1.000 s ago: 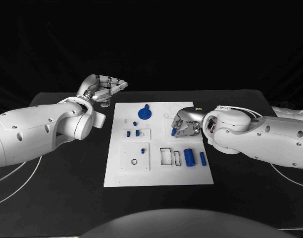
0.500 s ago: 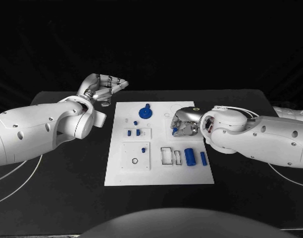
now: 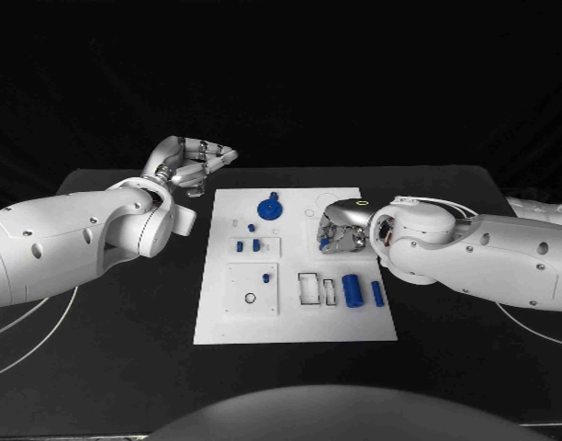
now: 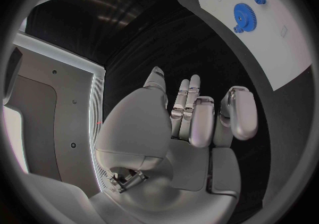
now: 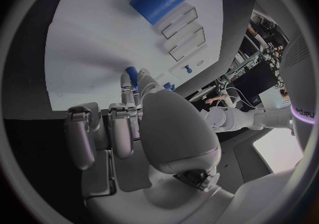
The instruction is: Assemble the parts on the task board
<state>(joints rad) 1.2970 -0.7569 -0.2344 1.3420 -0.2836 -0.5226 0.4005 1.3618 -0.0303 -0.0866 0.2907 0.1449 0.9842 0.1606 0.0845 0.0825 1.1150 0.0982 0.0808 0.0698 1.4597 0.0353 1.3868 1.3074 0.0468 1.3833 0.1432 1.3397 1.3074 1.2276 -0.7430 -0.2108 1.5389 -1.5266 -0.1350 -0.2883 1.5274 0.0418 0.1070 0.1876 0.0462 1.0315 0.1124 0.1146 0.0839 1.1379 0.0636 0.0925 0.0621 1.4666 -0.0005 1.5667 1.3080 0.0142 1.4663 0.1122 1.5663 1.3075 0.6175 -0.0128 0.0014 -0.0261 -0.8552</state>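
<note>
The white task board (image 3: 295, 317) sits in the middle of the black desk (image 3: 122, 367) with the blue parts spread over it. The right hand (image 3: 338, 230) is down over the board's right side, fingers curled in together, and there's a small blue part (image 3: 322, 244) right at its fingertips; the right wrist view shows that little blue piece (image 5: 132, 74) tucked against the fingers (image 5: 130, 93), so it looks pinched, though the grip itself is mostly hidden. Just beside that hand, toward the robot's body, lie a fat blue cylinder (image 3: 352, 290) and a thinner blue bar (image 3: 376, 294), next to two empty rectangular slots (image 3: 309, 289). Across the board from the right hand is a blue gear (image 3: 269, 210), and on the robot's side of the gear a small plate with a couple of short blue pegs (image 3: 245, 246) standing in it. The left hand (image 3: 196, 162) is raised off the board's far left corner, well apart from all the parts, fingers loosely bent and apart with nothing in them; the left wrist view shows its fingers (image 4: 199, 120) over bare desk, with the gear (image 4: 244, 16) off beyond them.
</note>
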